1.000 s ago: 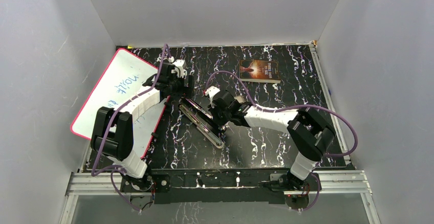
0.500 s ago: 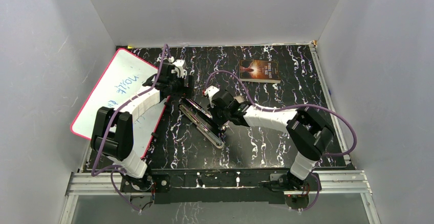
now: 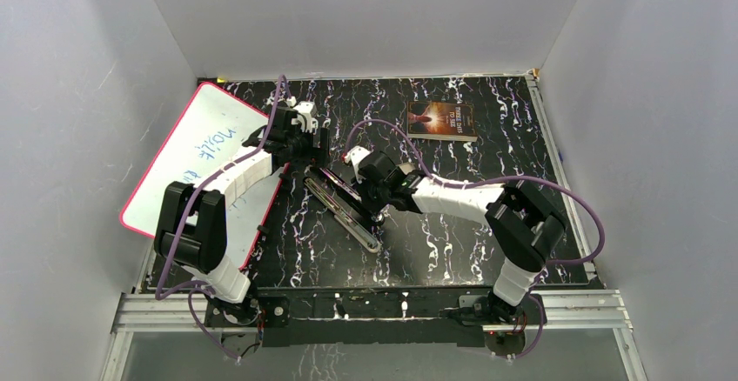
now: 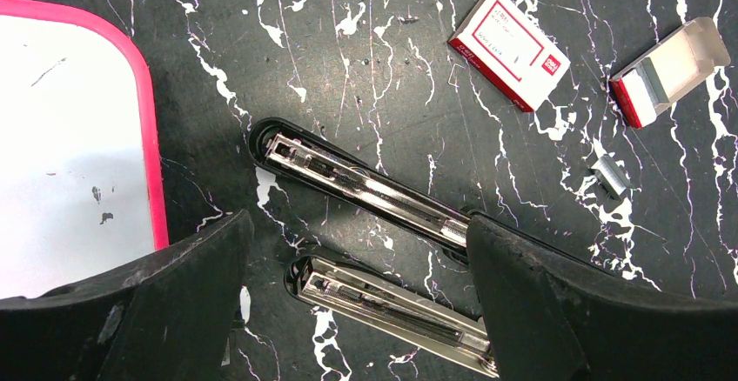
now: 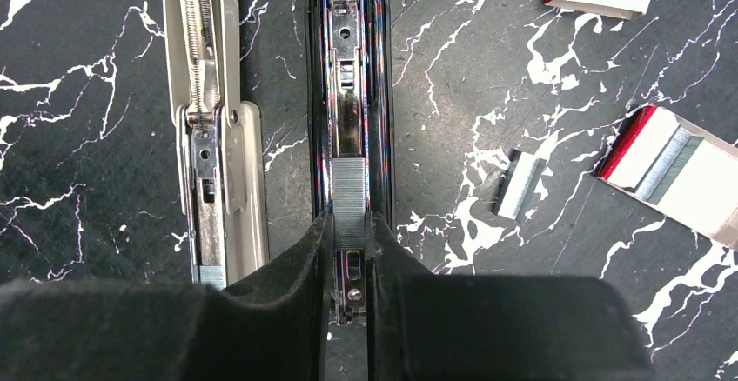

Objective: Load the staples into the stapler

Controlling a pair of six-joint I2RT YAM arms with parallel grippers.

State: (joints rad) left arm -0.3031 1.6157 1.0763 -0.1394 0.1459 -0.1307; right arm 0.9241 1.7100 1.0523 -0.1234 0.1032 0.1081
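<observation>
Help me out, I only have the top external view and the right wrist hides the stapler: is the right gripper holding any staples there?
Observer: Yes. The right wrist view shows the right gripper shut on a short silvery strip of staples, lined up along the open chrome channel of the black stapler.
Operator: Any spare strips?
Observer: One loose silvery strip lies on the black marbled table beside an open red-and-white staple box.
Operator: Is the left gripper gripping anything?
Observer: No. The left wrist view shows the left gripper open, its fingers wide apart above the stapler.
</observation>
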